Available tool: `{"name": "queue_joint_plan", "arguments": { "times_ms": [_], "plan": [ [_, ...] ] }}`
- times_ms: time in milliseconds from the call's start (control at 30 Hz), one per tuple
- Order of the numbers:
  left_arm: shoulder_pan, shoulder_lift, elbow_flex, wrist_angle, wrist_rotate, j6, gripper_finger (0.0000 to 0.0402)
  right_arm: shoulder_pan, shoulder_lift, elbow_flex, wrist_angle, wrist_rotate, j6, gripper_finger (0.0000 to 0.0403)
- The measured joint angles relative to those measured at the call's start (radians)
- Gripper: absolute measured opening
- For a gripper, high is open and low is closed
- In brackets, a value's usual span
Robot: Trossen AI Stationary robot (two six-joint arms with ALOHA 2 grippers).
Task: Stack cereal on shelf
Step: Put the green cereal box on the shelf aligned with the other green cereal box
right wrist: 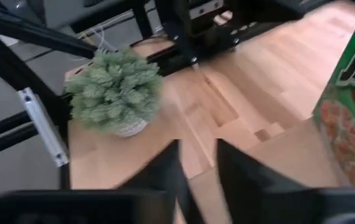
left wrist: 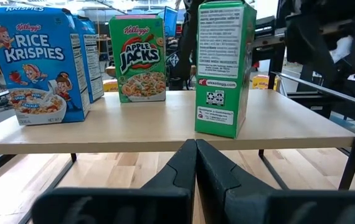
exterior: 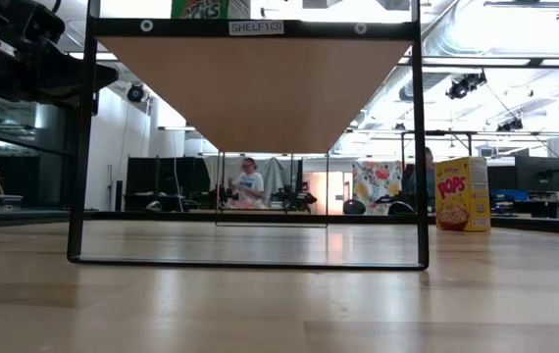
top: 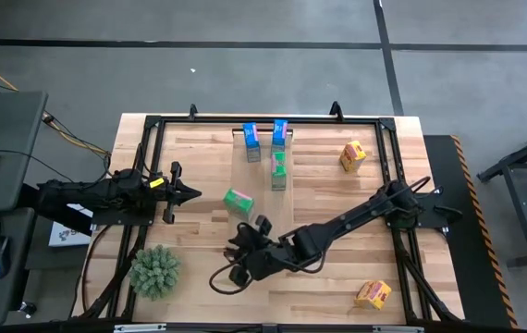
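On the butcher-block bench [top: 337, 199], the pale shelf [top: 262, 165] runs from the far edge toward the middle, raised on a dark frame. In the high view, two blue cereal boxes stand at its far end: one blue box [top: 251, 141] toward 11 o'clock, the other blue box [top: 280, 132] just beside it toward 1 o'clock. A green box [top: 278, 170] stands upright on the shelf closer to the centre. A second green box [top: 238, 200] sits on the shelf near its left edge, toward 7 o'clock from the first.

Two yellow-orange boxes are off the shelf: one yellow box [top: 352, 155] on the bench at 2 o'clock, well apart from the shelf, and another yellow box [top: 373, 294] near the front edge at 5 o'clock.

The left hand [top: 189, 193] points toward the shelf from 9 o'clock, level with its middle; its fingers [left wrist: 184, 165] are pressed together and hold nothing. The right hand [top: 245, 248] lies below the near end of the shelf at about 6 o'clock, its arm reaching in from 3 o'clock; its fingers [right wrist: 165, 168] are apart with nothing between them. A spiky green plant [top: 154, 270] in a pot stands at 8 o'clock.
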Motion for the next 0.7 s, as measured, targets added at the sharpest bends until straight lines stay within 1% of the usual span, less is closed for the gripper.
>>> {"name": "queue_joint_plan", "arguments": {
  "times_ms": [67, 100, 133, 267, 367, 433, 533, 600, 700],
  "plan": [
    [0.0, 0.0, 0.0, 0.0, 0.0, 0.0, 0.0003, 0.0, 0.0, -0.022, 0.024, 0.046, -0.028, 0.0038],
    [0.0, 0.0, 0.0, 0.0, 0.0, 0.0, 0.0003, 0.004, 0.0, -0.027, 0.017, 0.079, -0.045, 0.002],
    [0.0, 0.0, 0.0, 0.0, 0.0, 0.0, 0.0003, 0.009, 0.0, -0.028, 0.007, 0.108, -0.071, 0.0013],
    [0.0, 0.0, 0.0, 0.0, 0.0, 0.0, 0.0003, 0.028, -0.001, -0.027, 0.004, 0.16, -0.142, 0.003],
    [0.0, 0.0, 0.0, 0.0, 0.0, 0.0, 0.0003, 0.038, -0.001, -0.027, 0.001, 0.18, -0.19, 0.0015],
    [0.0, 0.0, 0.0, 0.0, 0.0, 0.0, 0.0003, 0.039, -0.001, -0.027, -0.017, 0.206, -0.191, 0.0004],
    [0.0, 0.0, 0.0, 0.0, 0.0, 0.0, 0.0003, 0.042, -0.001, -0.027, -0.03, 0.248, -0.189, 0.0008],
    [0.0, 0.0, 0.0, 0.0, 0.0, 0.0, 0.0003, 0.05, -0.001, -0.027, -0.049, 0.242, -0.193, 0.0007],
    [0.0, 0.0, 0.0, 0.0, 0.0, 0.0, 0.0003, 0.074, -0.002, -0.027, -0.125, 0.206, -0.204, 0.0001]
  ]
}}
